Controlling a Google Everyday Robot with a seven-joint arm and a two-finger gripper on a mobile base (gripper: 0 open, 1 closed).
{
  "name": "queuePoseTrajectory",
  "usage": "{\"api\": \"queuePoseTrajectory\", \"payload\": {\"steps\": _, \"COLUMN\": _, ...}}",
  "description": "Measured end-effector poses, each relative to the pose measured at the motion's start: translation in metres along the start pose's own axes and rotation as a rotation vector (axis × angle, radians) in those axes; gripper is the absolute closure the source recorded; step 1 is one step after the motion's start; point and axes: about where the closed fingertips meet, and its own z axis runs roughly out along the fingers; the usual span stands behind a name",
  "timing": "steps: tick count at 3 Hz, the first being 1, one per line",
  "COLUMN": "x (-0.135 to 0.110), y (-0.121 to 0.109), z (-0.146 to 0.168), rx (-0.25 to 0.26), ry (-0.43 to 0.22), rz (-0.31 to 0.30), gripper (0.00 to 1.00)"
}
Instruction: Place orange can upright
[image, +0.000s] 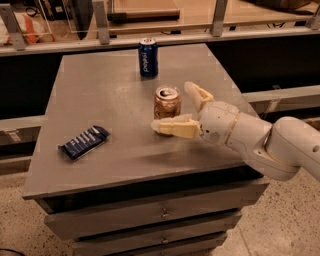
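The orange can (167, 102) is gold-orange with a silver top. It stands upright on the grey table (100, 95), near its middle right. My gripper (172, 107) reaches in from the right and is open around the can. One finger (172, 128) lies low in front of the can. The other finger (197, 95) is just right of and behind it. Small gaps show between the fingers and the can.
A dark blue can (148, 57) stands upright at the table's far edge. A dark blue snack packet (83, 142) lies flat at the front left. A railing and glass panels run behind the table. Drawers sit below the tabletop.
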Motion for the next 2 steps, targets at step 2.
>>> {"api": "queuePoseTrajectory", "payload": {"steps": 2, "x": -0.002, "y": 0.0, "z": -0.012, "rx": -0.072, "ry": 0.069, "rz": -0.008, "gripper": 0.0}}
